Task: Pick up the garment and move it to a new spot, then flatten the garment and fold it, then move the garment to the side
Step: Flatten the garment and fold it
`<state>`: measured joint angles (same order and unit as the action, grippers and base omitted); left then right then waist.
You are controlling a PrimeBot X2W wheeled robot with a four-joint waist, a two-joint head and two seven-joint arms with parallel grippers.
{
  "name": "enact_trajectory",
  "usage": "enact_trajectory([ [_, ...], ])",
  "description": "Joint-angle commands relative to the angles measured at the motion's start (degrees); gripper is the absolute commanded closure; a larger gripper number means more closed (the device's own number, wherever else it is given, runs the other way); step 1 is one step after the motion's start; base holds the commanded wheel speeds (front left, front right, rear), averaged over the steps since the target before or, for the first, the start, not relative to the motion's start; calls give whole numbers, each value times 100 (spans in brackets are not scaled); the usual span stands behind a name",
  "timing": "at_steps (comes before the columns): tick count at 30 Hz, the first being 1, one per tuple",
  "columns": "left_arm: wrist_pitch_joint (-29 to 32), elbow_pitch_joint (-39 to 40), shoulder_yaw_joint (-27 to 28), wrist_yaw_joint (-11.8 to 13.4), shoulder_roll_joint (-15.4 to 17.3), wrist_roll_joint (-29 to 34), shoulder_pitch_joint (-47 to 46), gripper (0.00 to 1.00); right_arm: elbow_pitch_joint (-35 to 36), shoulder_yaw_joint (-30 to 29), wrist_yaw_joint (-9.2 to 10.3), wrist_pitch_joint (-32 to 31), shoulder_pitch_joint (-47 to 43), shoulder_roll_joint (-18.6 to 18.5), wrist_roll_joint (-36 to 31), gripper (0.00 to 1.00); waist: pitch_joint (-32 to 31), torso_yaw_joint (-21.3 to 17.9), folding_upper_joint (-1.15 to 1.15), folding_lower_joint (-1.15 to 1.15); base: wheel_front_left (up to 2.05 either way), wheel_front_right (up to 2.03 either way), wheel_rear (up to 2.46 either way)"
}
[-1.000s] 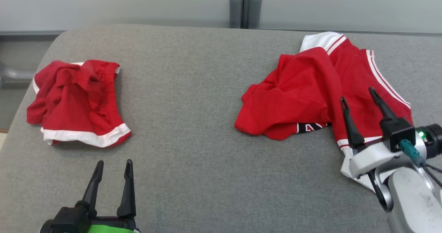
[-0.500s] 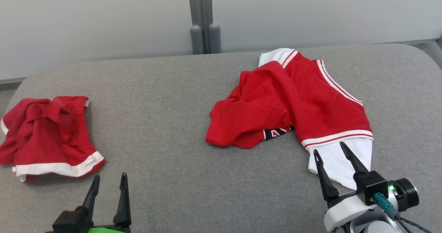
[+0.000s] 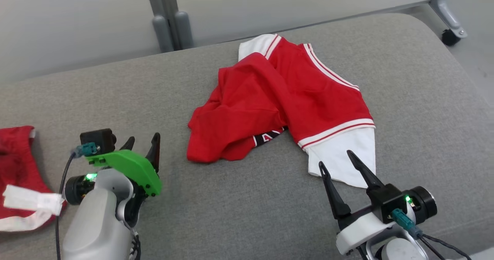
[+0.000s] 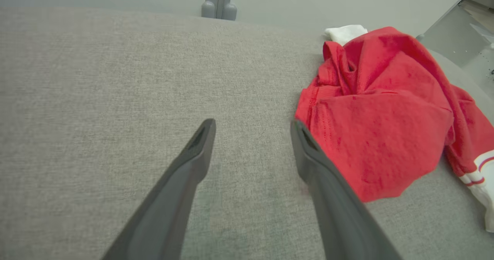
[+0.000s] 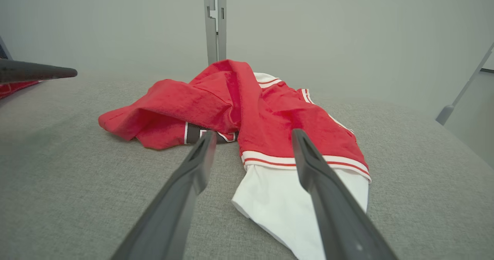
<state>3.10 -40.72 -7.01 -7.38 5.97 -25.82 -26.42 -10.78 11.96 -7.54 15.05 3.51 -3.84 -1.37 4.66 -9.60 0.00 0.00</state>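
The garment [image 3: 278,98] is a crumpled red jersey with white striped sleeves, lying mid-table in the head view. My right gripper [image 3: 335,159] stands open just short of its near white sleeve, fingers pointing at it. My left gripper [image 3: 143,138] is open over bare cloth, left of the garment's red hem. The left wrist view has the left gripper [image 4: 252,124] open, its right finger beside the garment [image 4: 378,121]. From the right wrist, the open right gripper [image 5: 253,133] frames the sleeve cuff of the garment [image 5: 262,113]. Nothing is held.
The grey padded table [image 3: 231,198] curves down at its right edge. A second red piece with white trim [image 3: 15,163] lies at the far left. A grey post [image 3: 170,17] stands behind the table, and a wheeled frame leg [image 3: 449,34] at the back right.
The head camera has swung to the right, so the whole picture shifted left. My left arm has come further into view and reached toward the garment. The garment lies as before.
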Motion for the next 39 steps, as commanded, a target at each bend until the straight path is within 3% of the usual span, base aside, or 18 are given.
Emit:
enact_trajectory([
  [1,195,-175,-33,-12,21,-69,-251,0,-7,36,10,18,77,31,33,0,441,-522,0,0,0,0,0],
  [5,735,-502,-298,-12,50,-256,-664,0,-30,53,10,18,146,56,120,0,583,-767,0,0,0,0,0],
  [12,1154,-332,-783,-12,164,-862,-885,0,-49,11,10,18,154,79,133,0,595,-919,0,0,0,0,0],
  [24,1235,-682,-785,14,421,-1168,-1220,0,-138,295,10,18,232,91,249,0,615,-1262,0,0,0,0,0],
  [39,1675,-556,-1359,-14,828,-1494,-1386,0,-142,349,10,18,247,96,319,0,745,-1471,0,0,0,0,0],
])
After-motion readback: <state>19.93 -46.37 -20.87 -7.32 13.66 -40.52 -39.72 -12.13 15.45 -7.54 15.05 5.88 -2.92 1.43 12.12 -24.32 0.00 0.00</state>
